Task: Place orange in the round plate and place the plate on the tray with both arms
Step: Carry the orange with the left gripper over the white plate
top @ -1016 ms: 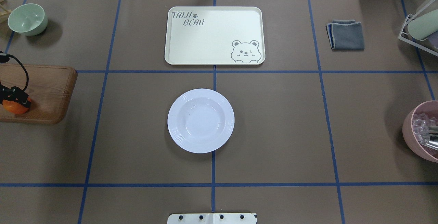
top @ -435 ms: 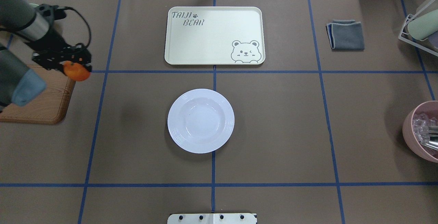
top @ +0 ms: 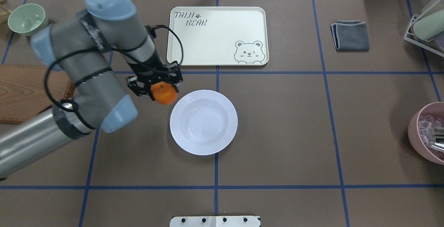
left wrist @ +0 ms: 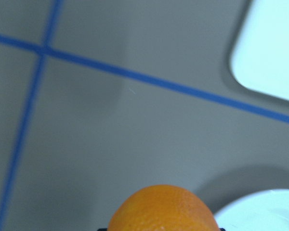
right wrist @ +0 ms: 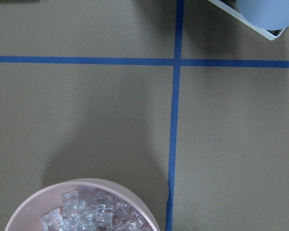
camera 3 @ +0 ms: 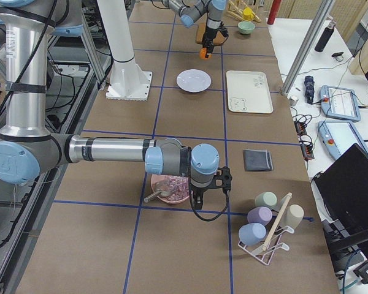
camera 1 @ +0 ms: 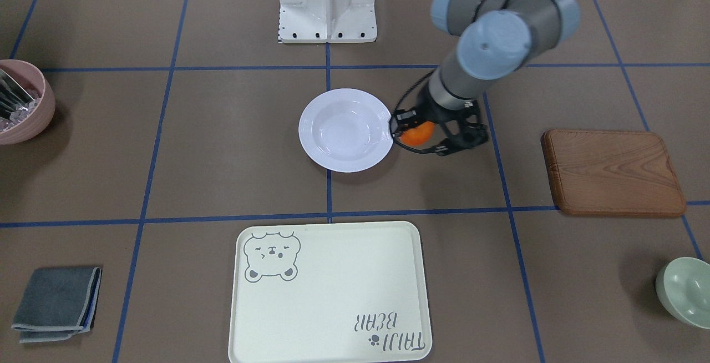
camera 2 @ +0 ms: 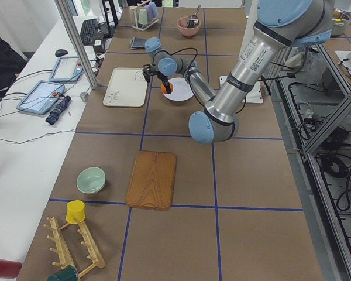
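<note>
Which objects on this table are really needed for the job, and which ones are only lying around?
Needed for the job:
- orange, held in the left gripper
- round plate, nothing in it yet
- tray

Only lying around:
- wooden board
- green bowl
- pink bowl
- grey cloth

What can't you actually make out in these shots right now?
The right pincer: seen only in the exterior right view, where it is open.
The orange: lower half cut off by the left wrist view's bottom edge.
The pink bowl: cut by the overhead view's right edge.
</note>
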